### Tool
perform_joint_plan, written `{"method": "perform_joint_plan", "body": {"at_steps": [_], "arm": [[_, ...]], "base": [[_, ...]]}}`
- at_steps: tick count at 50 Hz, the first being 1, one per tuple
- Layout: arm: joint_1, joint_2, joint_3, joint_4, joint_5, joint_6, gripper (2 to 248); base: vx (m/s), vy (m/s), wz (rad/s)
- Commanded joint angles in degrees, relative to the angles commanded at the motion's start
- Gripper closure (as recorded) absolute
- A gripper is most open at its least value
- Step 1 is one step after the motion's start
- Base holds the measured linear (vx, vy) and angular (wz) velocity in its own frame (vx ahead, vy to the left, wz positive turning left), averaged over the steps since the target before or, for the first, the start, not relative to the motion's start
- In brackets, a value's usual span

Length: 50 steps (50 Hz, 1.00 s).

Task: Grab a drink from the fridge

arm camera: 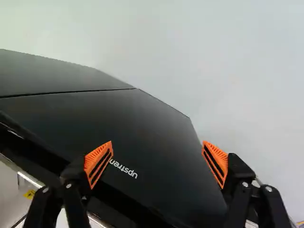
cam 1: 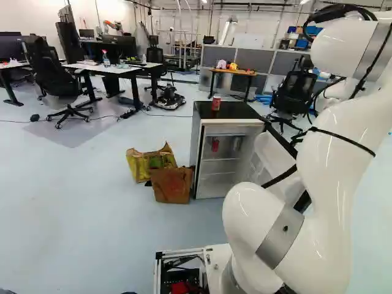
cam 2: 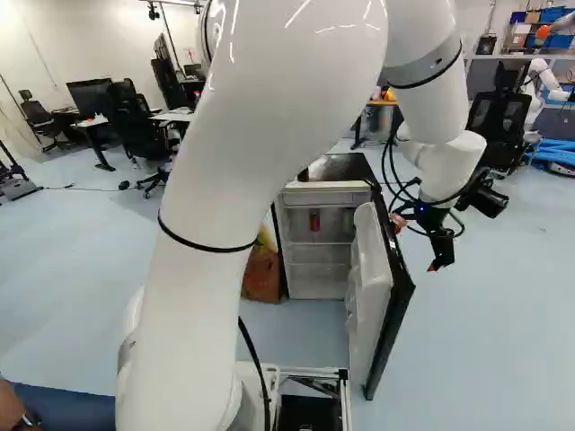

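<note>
The white arm (cam 1: 331, 165) partly hides the fridge door (cam 1: 267, 160); the gripper (cam 2: 439, 263) stands open.

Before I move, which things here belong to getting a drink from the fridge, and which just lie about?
For the job:
fridge, with its open door
red can inside, probably the drink
open gripper

Just lying about:
yellow bag
brown bag
can on top, likely not wanted
toys on the far table
</note>
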Motion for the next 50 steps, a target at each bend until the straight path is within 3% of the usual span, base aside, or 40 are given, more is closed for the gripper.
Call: {"method": "perform_joint_plan", "body": {"at_steps": [50], "arm": [[3.2,7.5,10.8,-0.5,-1.0,0.0,3]], "base": [[0.000,0.000,0.000]]}}
